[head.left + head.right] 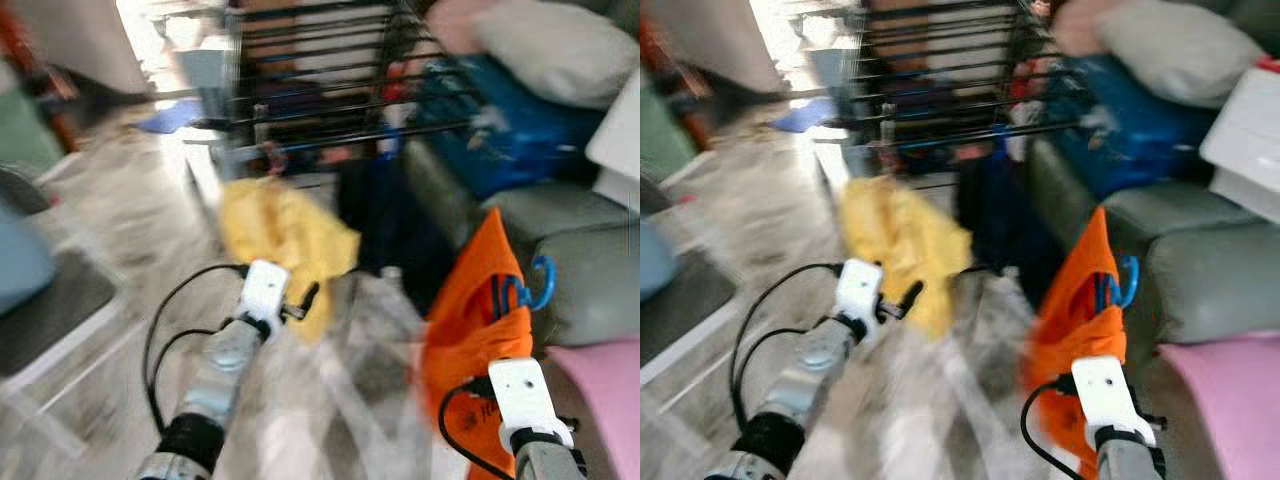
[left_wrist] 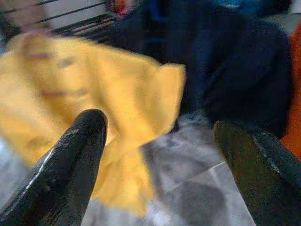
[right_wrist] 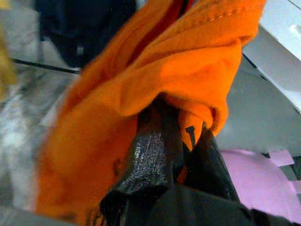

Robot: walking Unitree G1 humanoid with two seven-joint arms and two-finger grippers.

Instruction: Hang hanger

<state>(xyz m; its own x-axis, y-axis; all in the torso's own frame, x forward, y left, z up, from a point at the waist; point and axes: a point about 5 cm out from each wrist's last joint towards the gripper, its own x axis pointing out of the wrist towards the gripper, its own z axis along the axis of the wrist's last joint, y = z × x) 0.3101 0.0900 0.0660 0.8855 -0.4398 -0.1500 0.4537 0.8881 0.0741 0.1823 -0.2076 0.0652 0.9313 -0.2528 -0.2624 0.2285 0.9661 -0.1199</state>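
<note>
An orange garment hangs on a blue hanger, whose hook curls out at its right side. My right gripper is shut on the orange cloth at the lower right, beside the grey sofa. My left gripper is open and empty at the lower middle left, its fingers just in front of a yellow garment. That garment and a dark navy one hang from a black wire rack ahead. The head views are blurred.
On the sofa lie a blue bag, a pale pillow and a white box. A pink cloth lies at the lower right. A chair with a dark seat stands on the floor at left.
</note>
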